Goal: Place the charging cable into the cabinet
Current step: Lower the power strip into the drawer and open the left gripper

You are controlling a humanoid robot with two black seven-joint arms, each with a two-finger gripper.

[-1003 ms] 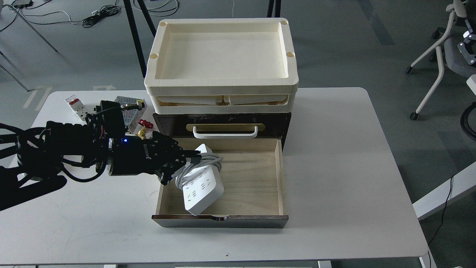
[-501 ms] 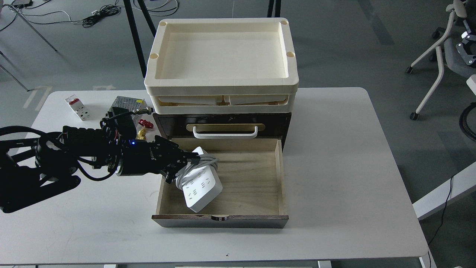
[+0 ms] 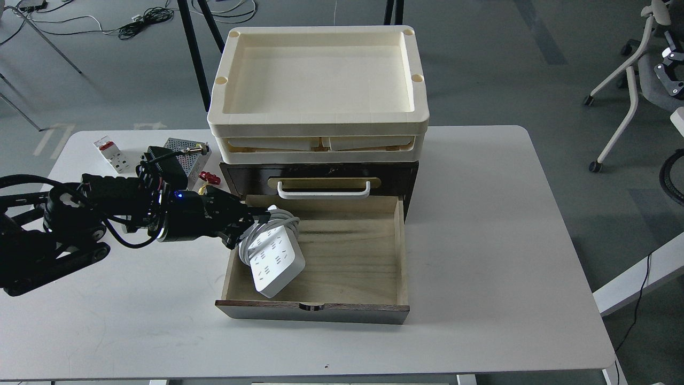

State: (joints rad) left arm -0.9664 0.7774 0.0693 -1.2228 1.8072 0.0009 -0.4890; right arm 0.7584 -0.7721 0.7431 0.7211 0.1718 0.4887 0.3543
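Note:
The charging cable (image 3: 275,260) is a white power strip with its cord wound around the middle. It hangs tilted inside the left part of the open pale wood drawer (image 3: 347,256). My left gripper (image 3: 255,223) comes in from the left over the drawer's left wall and is shut on the wound cord. The dark brown cabinet (image 3: 320,179) stands behind the drawer, with a white handle (image 3: 323,189) on a brass plate. The right arm is out of view.
Cream trays (image 3: 319,91) are stacked on the cabinet. A small white switch with a red tab (image 3: 110,153), a metal mesh power supply box (image 3: 184,151) and small red and brass parts (image 3: 208,179) lie on the white table (image 3: 481,240) behind my left arm.
My left gripper has pulled back to the left with the power strip, which now sits nearer the drawer's left wall. The drawer has skewed slightly, its front shifting left.

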